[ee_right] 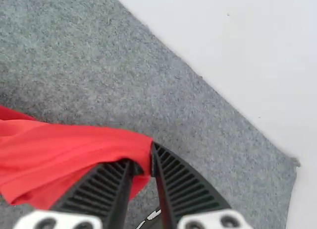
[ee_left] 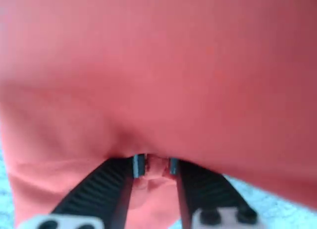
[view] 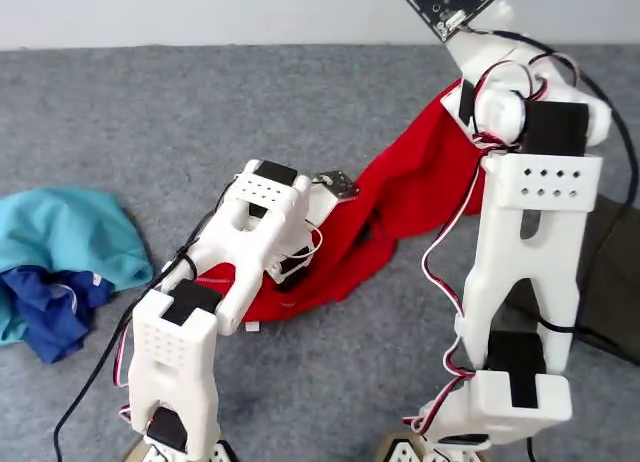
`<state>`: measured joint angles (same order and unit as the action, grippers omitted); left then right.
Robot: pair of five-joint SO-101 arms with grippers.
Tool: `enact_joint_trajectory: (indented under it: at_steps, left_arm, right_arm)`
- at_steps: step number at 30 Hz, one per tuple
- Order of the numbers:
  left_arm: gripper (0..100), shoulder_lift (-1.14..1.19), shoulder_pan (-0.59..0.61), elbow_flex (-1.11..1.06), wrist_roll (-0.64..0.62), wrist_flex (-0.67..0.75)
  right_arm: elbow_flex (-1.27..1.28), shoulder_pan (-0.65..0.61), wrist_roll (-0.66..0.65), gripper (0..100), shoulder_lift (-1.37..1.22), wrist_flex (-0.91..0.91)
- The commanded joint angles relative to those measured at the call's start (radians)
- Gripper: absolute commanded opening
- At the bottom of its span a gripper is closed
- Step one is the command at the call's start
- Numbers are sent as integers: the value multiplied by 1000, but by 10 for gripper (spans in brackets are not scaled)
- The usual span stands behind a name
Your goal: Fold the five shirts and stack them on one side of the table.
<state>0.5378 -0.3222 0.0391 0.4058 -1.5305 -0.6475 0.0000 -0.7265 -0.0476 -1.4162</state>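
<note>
High view: red shirt [view: 400, 197] hangs stretched btw the 2 arms, lower part on grey table [view: 300, 92]. Left gripper [ee_left: 153, 165] pinches a fold low; right gripper [ee_right: 143, 167] clamps its edge, held up. Teal shirt [view: 60, 232] & blue shirt [view: 45, 307] lie bunched, touching, well apart from it.

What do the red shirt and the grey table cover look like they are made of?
Red shirt: looks like soft knit fabric, likely cotton or a blend, matte; it hangs in limp folds without shine. Grey table cover: seems felt or low-pile carpet, matte; its surface is fuzzy and speckled.
</note>
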Motion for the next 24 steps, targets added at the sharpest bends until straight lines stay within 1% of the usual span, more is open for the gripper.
enact_joint_trajectory:
  at_steps: [1, 9, 13, 16, 19, 24]
  left_arm:
    - [94, -8, 5, -5, 6, -11]
    - [100, -12, 11, 1, 6, -60]
    - [160, -38, 11, 27, 6, -84]
    - [184, -103, 11, 36, 5, -87]
    - [188, -137, 9, 33, 5, -87]
    - [185, -97, 9, 1, 5, -83]
  right_arm:
    - [-32, 4, -5, 9, 47, 18]
    - [-32, 4, -5, 9, 45, 19]
    - [-31, 4, -5, 9, 45, 19]
    - [-31, 4, -5, 9, 45, 19]
    - [-31, 4, -5, 9, 45, 19]
    - [-31, 4, -5, 9, 45, 19]
